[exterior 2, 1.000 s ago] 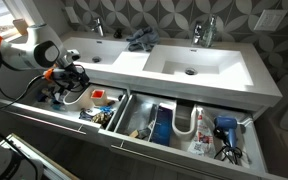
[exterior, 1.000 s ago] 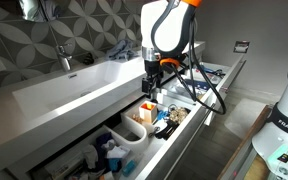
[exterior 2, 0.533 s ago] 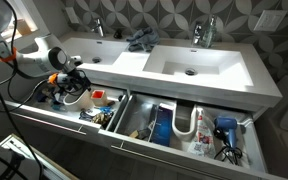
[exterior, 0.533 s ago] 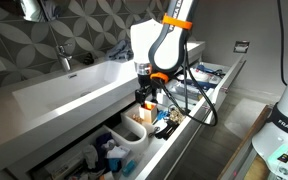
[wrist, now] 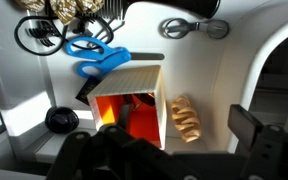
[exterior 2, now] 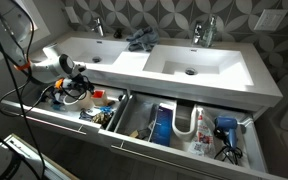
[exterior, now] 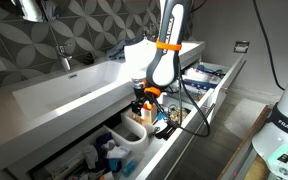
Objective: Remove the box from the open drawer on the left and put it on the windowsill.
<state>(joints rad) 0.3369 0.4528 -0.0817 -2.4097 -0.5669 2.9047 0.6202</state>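
The left drawer (exterior: pixel 176 148) stands open under the white basin, full of white bins and toiletries; it also shows in an exterior view (exterior 2: pixel 46 117). In the wrist view the box (wrist: pixel 132 79), a small open carton with a whitish side and an orange inside, stands in a white bin (wrist: pixel 216 85) right below the camera. My gripper (wrist: pixel 159 148) hangs just above it, open and empty, its dark fingers (wrist: pixel 248 124) spread to both sides. In both exterior views the gripper (exterior: pixel 144 101) (exterior 2: pixel 76 86) is low over the drawer and the box shows beside it.
A tan clip (wrist: pixel 185 118) lies in the bin beside the box. Blue scissors (wrist: pixel 97 56) and black rings (wrist: pixel 39 34) lie behind. The basin edge (exterior: pixel 84 92) overhangs the drawer. The other open drawer (exterior 2: pixel 199 128) holds a hair dryer. My cables (exterior: pixel 202 100) hang loose.
My arm has come down, bringing the gripper from higher above the drawer to just over the bins.
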